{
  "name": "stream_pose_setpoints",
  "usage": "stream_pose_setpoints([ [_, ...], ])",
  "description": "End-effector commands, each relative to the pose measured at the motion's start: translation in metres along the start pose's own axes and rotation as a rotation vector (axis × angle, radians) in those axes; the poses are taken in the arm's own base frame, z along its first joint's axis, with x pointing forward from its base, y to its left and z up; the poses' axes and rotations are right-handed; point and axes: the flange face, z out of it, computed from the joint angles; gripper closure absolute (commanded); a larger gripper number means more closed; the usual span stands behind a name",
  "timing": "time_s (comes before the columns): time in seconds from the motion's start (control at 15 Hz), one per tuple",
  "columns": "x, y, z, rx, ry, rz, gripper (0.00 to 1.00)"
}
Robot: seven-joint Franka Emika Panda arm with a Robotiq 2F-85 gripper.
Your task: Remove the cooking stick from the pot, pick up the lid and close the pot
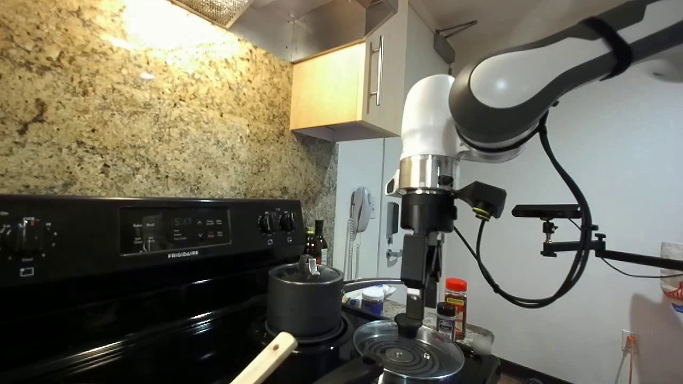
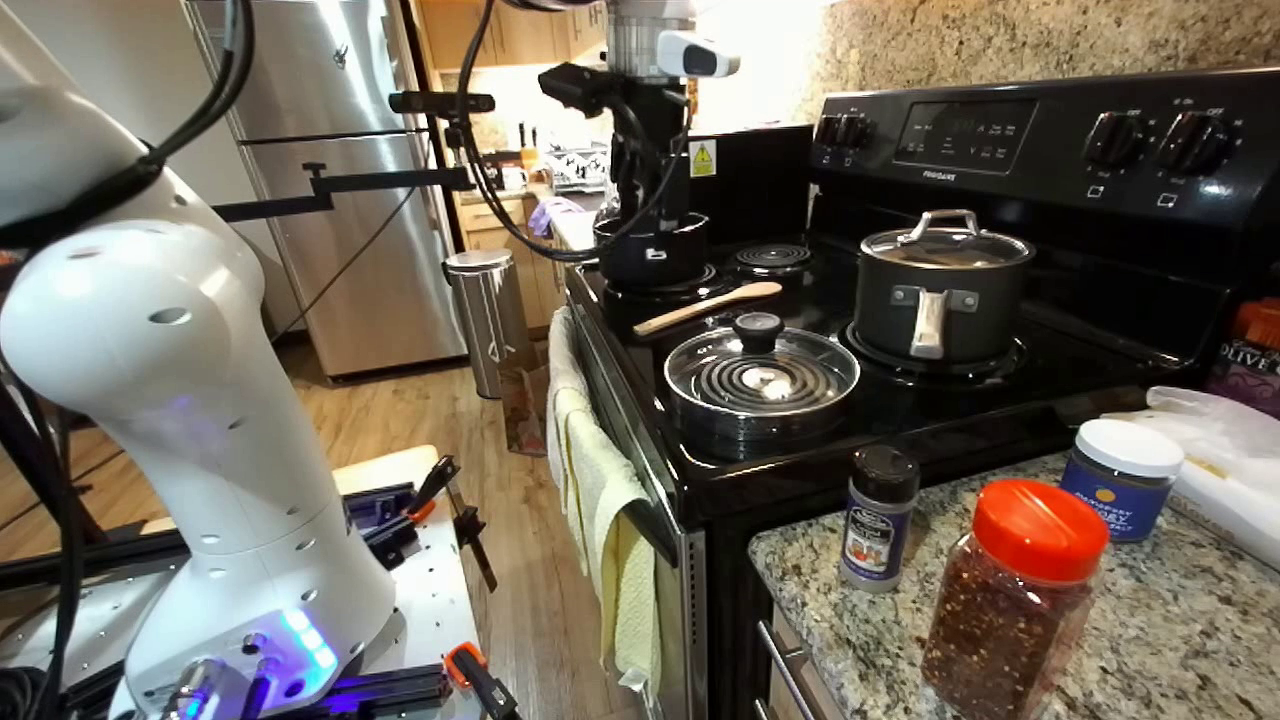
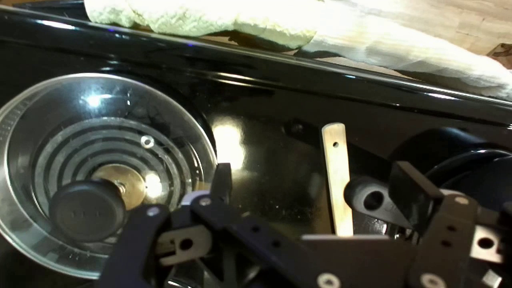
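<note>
The cooking stick lies on the black stovetop beside the pot; it also shows in an exterior view and in the wrist view. The pot is black and open on a front burner; its handle end and dark side show in the wrist view. The clear glass lid with black knob lies over the nearer burner; it also shows in the wrist view. My gripper is open and empty above the stovetop between lid and pot. The pot's inside is hidden.
A larger covered dark pot stands on a back burner; it also shows in an exterior view. Spice jars stand on the granite counter. Towels hang on the oven door handle.
</note>
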Motion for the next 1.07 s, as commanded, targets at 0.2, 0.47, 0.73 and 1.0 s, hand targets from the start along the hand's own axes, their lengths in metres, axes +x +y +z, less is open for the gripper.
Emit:
stream_pose_setpoints([
  [0.2, 0.049, -0.069, -0.013, -0.157, -0.084, -0.276, 0.0],
  [0.47, 0.071, -0.122, -0.009, -0.255, -0.107, -0.444, 0.0],
  [0.73, 0.087, -0.164, 0.0, -0.337, -0.147, -0.613, 0.0],
  [1.0, 0.099, -0.189, 0.01, -0.398, -0.203, -0.792, 0.0],
])
